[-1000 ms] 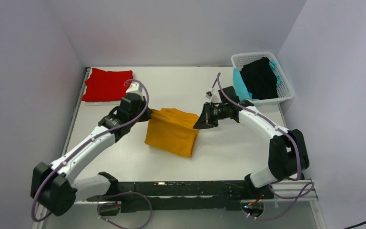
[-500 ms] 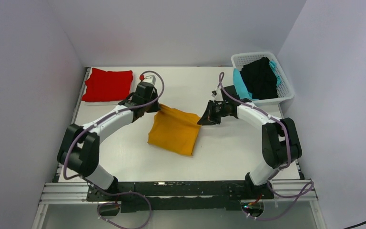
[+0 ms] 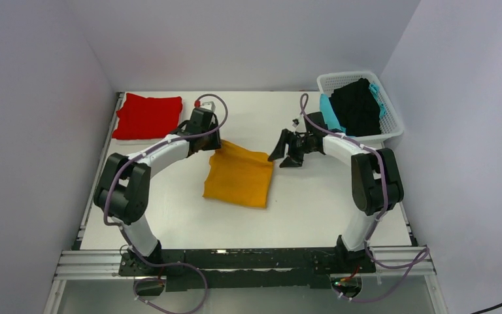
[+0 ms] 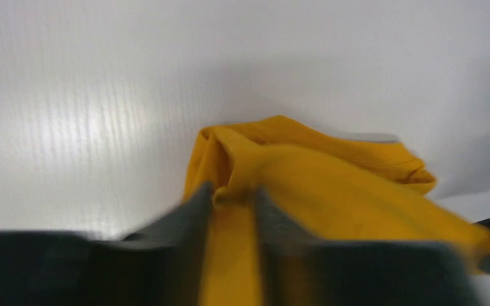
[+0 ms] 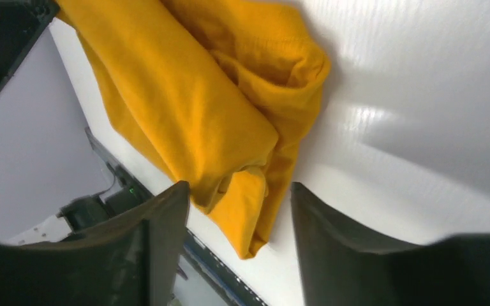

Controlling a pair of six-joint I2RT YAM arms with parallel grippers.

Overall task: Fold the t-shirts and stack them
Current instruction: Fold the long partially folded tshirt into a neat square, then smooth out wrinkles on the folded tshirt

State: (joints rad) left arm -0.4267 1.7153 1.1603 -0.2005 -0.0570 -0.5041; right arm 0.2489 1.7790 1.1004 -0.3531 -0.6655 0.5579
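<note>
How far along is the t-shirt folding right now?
Done: one red shirt lies folded at the far left corner of the table. In hand: the yellow shirt lies folded in the middle, with the left gripper opening at its far corner and the right gripper open beside it. It is not yet stacked on the red one. Left: a black garment and a teal garment wait in the basket.

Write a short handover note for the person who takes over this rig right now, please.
Left gripper: opening at the yellow shirt's far left corner.
Right gripper: open, holding nothing, beside the far right corner.
Yellow shirt looks folded, mid-table; red shirt lies folded at the far left.
Left to do: stack yellow on red, then fold the black shirt and teal shirt in the basket.
</note>
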